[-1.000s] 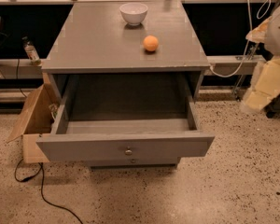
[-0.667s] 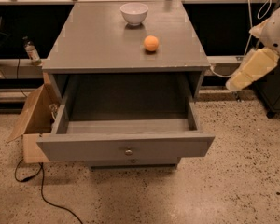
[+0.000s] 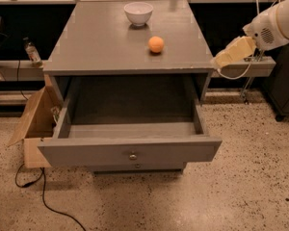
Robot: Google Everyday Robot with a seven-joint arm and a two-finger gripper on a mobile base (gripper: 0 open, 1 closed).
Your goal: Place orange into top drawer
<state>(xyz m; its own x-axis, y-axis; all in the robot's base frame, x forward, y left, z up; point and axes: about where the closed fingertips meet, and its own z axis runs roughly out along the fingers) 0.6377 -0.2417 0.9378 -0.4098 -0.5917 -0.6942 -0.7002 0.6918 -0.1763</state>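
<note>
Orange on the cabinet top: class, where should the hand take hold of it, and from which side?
Grip the orange across its widest middle, probably from above: it is a round ball sitting free on the flat cabinet top, apart from the bowl. The hand hangs beyond the cabinet's edge, at the picture's right.

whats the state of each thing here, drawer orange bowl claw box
top drawer: pulled open, nothing visible inside
orange: loose on the cabinet top, not in the drawer
claw: off the cabinet's right edge, apart from the orange
white bowl: upright at the back of the cabinet top
lower drawer: shut
cardboard box: on the floor left of the cabinet, flap open
</note>
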